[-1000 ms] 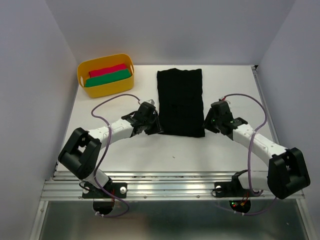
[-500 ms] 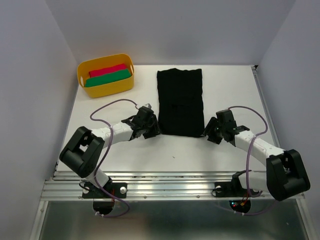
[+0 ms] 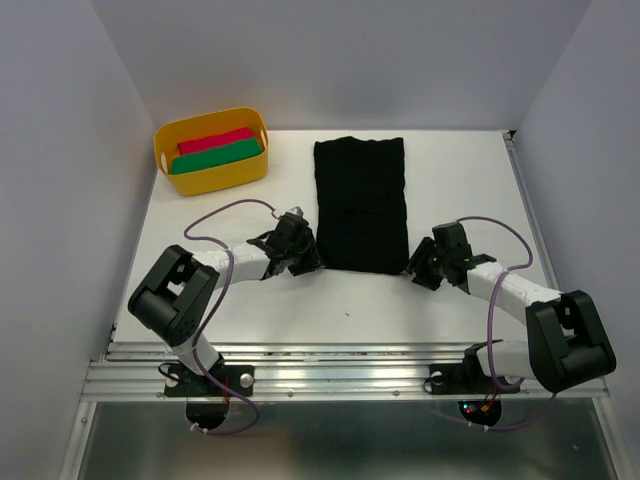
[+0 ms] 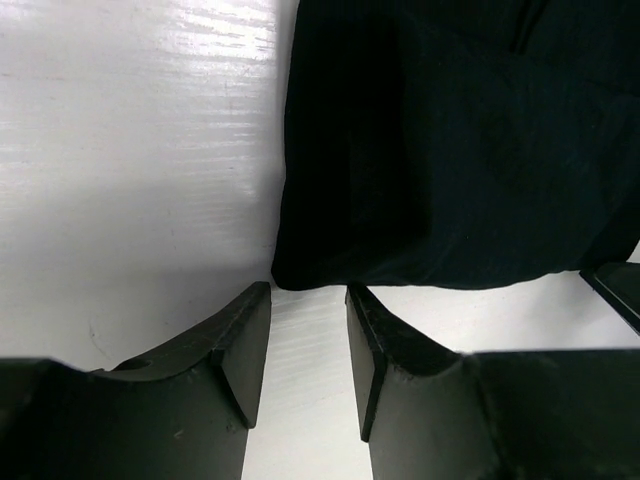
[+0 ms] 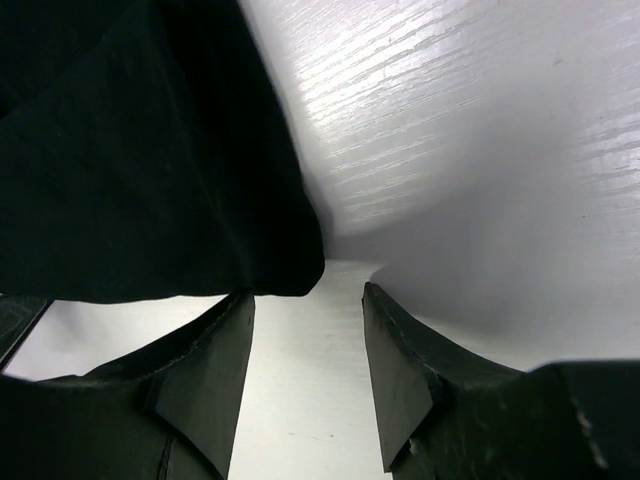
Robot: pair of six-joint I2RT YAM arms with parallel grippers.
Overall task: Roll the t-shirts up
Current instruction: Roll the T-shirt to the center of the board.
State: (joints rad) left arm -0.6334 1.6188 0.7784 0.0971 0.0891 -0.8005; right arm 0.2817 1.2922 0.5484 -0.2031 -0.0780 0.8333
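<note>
Seen from above, a black t-shirt lies flat, folded into a long strip, on the white bench, running from near the far edge toward the middle. A yellow tub at the far left corner holds a red roll and a green roll. The left fingers sit at the strip's near left corner and the right fingers at its near right corner. The roll looks not yet begun; this appears to be the approach to the near hem. In the left wrist view, the fingers stand partly open with only bare bench between them, and the shirt's corner lies just beyond the tips, not gripped. In the right wrist view, the fingers are likewise partly open and empty; the corner sits just beside one tip, and whether they touch cannot be told. The next move likely calls for both pairs to reach onto the hem, pinch it together, and turn it evenly toward the far edge.
</note>
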